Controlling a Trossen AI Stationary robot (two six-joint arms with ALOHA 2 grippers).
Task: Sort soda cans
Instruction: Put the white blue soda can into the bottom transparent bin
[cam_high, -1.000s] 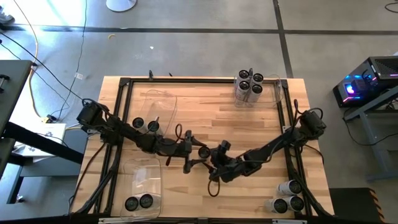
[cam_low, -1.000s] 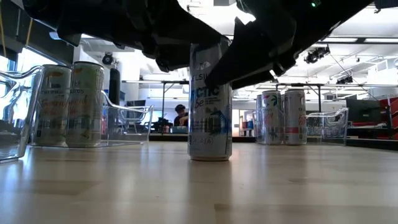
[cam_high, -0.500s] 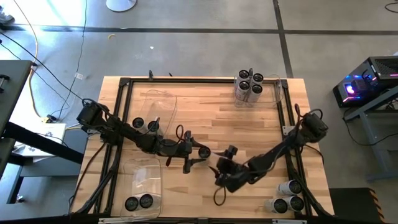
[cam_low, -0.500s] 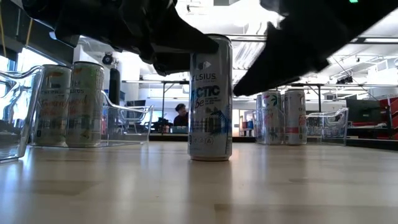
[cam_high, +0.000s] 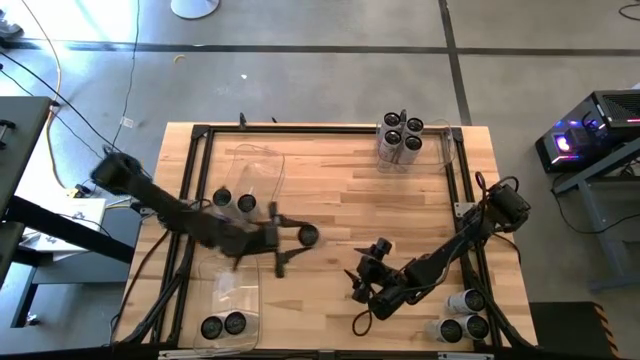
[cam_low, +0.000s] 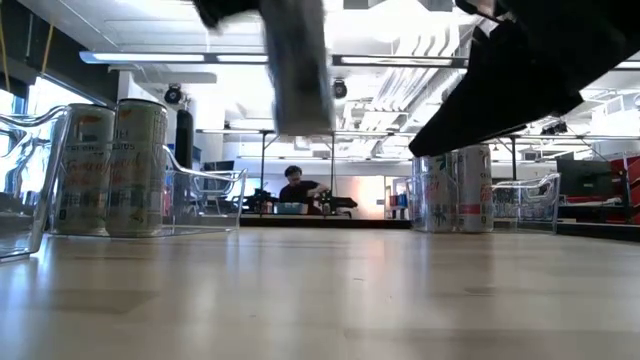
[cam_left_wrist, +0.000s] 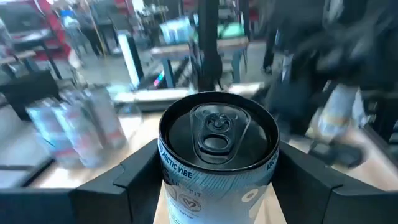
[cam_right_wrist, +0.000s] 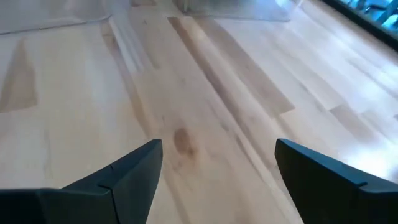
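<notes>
Can (cam_left_wrist: 217, 140) now off the table in left pincer (cam_high: 290, 236); right pincer (cam_right_wrist: 214, 171) open, withdrawn

1. A soda can (cam_left_wrist: 217, 146) with a black top stands upright, filling the middle of the left wrist view.
2. The left gripper (cam_left_wrist: 219, 186) clasps the can, one dark finger (cam_left_wrist: 127, 180) against each side.
3. More cans (cam_left_wrist: 74, 124) stand blurred beyond it.

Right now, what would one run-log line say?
left fingers: shut on can, lifted off table | right fingers: open, empty | bins: some cans sorted
</notes>
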